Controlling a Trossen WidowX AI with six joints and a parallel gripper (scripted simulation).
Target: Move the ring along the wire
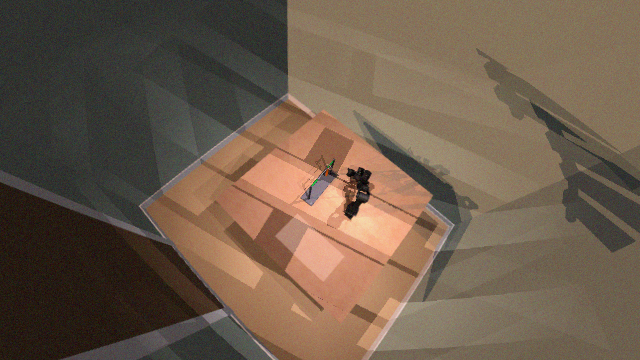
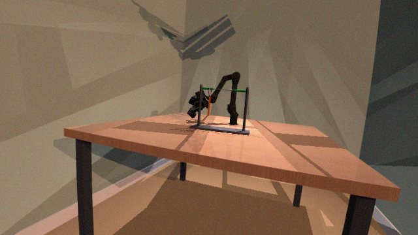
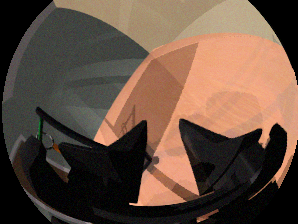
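Observation:
The ring (image 2: 209,92) (image 3: 48,140) hangs on the green part (image 2: 204,88) (image 3: 40,126) of the wire beside the left post (image 2: 200,108) in the exterior view. Its orange handle (image 2: 209,106) (image 1: 327,172) (image 3: 56,148) points straight down. The other green part (image 2: 240,91) (image 1: 315,183) adjoins the right post (image 2: 245,111); the thin grey wire (image 2: 223,89) spans between. My gripper (image 1: 349,172) (image 2: 190,113) (image 3: 163,123) is partly open, with nothing between its fingers. It is apart from the handle, on the arm's side of the frame, low above the table. In the wrist view the handle is left of both fingers, partly hidden by one.
The posts stand on a grey base (image 1: 310,198) (image 2: 225,130) on the wooden table (image 2: 228,147) (image 1: 320,255). The arm (image 2: 234,94) (image 1: 363,196) rises behind the frame in the exterior view. Strong shadows cross the table and walls.

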